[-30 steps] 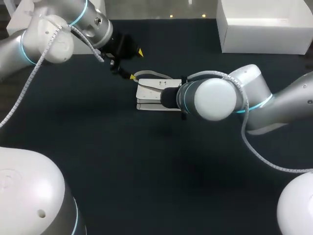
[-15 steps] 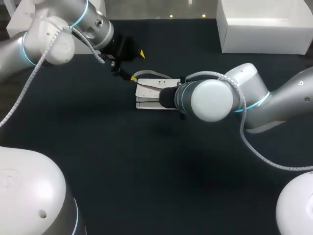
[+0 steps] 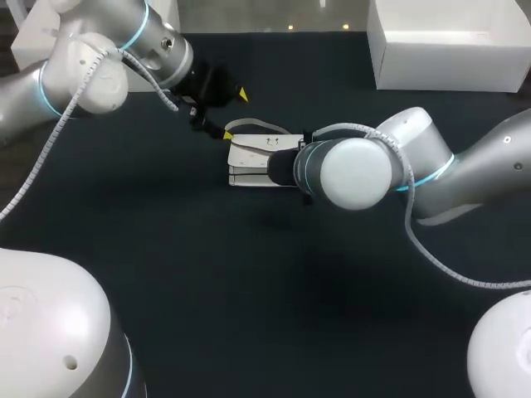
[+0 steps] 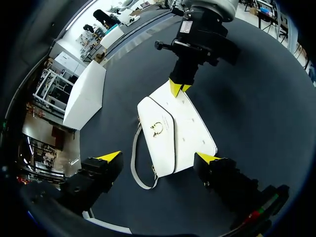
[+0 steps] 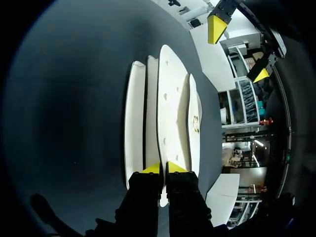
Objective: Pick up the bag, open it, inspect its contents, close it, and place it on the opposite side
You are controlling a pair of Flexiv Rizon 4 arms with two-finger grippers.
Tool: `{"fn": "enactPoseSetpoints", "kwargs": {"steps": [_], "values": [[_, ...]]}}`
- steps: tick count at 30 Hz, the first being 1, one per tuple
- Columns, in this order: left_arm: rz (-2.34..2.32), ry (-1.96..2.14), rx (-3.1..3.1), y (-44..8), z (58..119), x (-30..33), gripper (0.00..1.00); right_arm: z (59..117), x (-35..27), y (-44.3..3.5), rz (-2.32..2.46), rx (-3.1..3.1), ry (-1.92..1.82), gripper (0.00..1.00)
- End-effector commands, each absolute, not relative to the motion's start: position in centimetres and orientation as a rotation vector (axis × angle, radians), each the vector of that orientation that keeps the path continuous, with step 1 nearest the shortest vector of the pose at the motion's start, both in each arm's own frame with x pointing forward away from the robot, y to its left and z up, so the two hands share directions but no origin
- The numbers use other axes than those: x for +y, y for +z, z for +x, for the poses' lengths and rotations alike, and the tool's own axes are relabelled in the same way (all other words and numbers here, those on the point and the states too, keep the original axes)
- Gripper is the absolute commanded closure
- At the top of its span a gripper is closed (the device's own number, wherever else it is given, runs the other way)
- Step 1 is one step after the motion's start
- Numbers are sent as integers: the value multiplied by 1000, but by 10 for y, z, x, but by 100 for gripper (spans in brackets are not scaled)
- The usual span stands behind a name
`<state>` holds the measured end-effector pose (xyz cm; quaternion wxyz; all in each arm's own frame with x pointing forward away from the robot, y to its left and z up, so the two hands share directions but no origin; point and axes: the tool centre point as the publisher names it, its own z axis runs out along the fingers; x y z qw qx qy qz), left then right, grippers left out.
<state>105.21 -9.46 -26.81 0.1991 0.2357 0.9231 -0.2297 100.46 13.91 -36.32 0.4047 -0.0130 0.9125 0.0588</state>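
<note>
White bag [image 3: 251, 155] lies on dark worktop [image 3: 249, 290], flap side up, gold clasp [image 4: 158, 128] showing, strap [image 4: 132, 165] looped off one end. Our R claw [image 5: 164, 169] is at bag's other end, fingers narrow, pinching a thin edge of bag from both sides. Our L claw [image 4: 159, 158] hangs above bag's strap end, spread wide and clear of it. We see bag btwn its tips w/ a gap on left side only. White box [image 3: 448, 46] stands well apart from bag, past its R-claw end.
</note>
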Motion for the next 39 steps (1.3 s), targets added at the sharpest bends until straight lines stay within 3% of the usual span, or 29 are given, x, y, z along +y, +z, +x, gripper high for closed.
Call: {"fn": "enactPoseSetpoints", "kwargs": {"steps": [1,11,19,23,24,39], "values": [[727,-705,2558,-282,1057,-105,0,1004,140,-365,-31,2296,149,100],[806,-801,2487,-298,1052,-119,0,1004,140,-365,-31,2296,149,100],[850,-808,2487,-314,1047,-129,27,1004,140,-365,-31,2296,149,100],[863,-800,2491,-322,1046,-133,52,1004,140,-365,-31,2296,149,100],[863,-795,2492,-324,1047,-134,55,1004,140,-365,-31,2296,149,100],[873,-798,2460,-344,1046,-131,63,1004,140,-365,-31,2296,149,100]]}}
